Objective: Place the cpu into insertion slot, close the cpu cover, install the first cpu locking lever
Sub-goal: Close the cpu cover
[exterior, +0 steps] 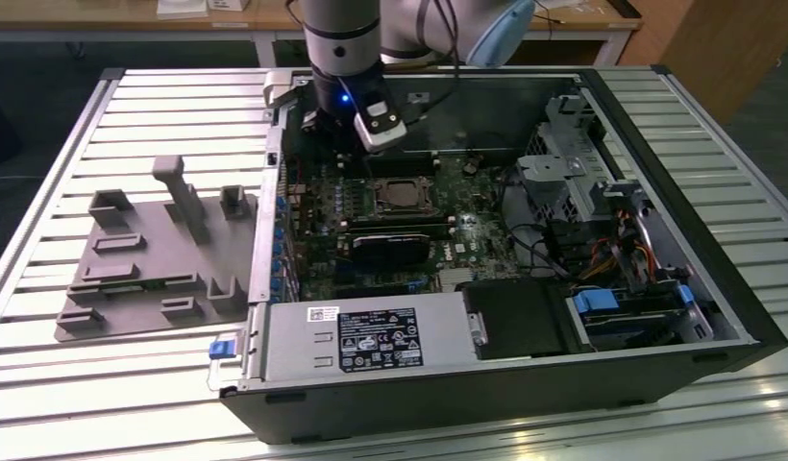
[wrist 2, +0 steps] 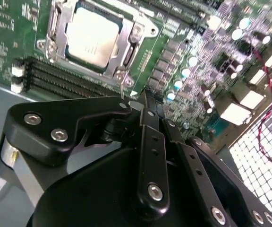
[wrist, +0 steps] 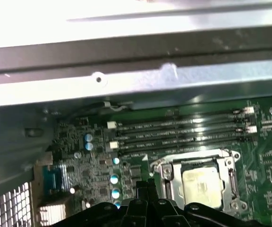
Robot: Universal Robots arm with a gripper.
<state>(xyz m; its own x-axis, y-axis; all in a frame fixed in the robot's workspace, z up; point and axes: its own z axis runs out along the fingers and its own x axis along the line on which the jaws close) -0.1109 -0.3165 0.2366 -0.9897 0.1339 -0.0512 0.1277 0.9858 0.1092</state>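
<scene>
**A:** Two black fingers of your pincer (wrist 2: 143, 100) are pressing together, clamping nothing.

**B:** Where is the small square silver-grey cpu (wrist 2: 91, 38) lying?

**A:** You are hovering just beside it; it is sitting ahead of the pincer's tip, under the thin silver metal cpu cover (wrist 2: 126, 45), which is lying flat on the green circuit board (wrist 2: 13, 28).

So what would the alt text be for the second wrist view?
A silver-grey cpu lies on a green circuit board, the metal cpu cover down flat around it. The black gripper, jaws together, sits in the foreground near the cover's corner.
</scene>
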